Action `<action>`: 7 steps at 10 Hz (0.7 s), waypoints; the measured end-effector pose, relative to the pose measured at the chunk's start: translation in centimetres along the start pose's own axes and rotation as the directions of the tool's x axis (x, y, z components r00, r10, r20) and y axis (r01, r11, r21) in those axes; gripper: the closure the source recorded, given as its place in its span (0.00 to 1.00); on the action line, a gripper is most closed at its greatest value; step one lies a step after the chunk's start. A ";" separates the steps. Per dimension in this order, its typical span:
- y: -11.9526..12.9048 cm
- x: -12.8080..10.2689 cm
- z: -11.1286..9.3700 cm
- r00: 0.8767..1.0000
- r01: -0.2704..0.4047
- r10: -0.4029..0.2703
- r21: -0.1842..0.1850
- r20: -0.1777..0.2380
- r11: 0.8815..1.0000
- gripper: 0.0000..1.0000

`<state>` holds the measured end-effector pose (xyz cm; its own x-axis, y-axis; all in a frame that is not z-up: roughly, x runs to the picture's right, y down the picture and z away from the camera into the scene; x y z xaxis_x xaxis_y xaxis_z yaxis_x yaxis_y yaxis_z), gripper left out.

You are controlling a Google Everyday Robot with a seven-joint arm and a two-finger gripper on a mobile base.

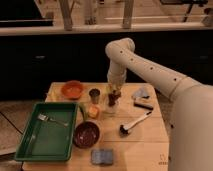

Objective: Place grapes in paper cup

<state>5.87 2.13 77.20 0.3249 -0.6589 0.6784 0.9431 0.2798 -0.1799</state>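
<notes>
Hand (114, 93) just above grapes (113, 99) — paper cup (110, 109) below, half-hidden.

The wooden table (145, 145) bears a green tray (50, 142) near left, an orange bowl (73, 89) far left, a metal cup (94, 95) and a paper cup (111, 110) at the middle, a maroon bowl (87, 134) and a sponge (103, 156) near. The gripper (114, 92) hangs over the paper cup.

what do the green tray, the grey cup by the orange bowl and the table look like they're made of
Green tray: probably plastic, flat uniform green, slight sheen. Grey cup: likely metal, dark with a dull gleam. Table: looks like wood, pale tan, matte. The gripper hangs beside that cup, above the table's middle.
</notes>
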 end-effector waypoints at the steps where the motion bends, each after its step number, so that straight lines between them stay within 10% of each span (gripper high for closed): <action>1: -0.1 -0.1 0.0 1.000 0.002 -0.002 -0.003 -0.002 1.000 0.83; 7: -1.1 -1.5 -0.2 1.000 0.024 -0.025 -0.037 -0.014 0.999 0.23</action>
<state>4.36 2.61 76.25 0.3022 -0.6754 0.6727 0.9527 0.2374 -0.1896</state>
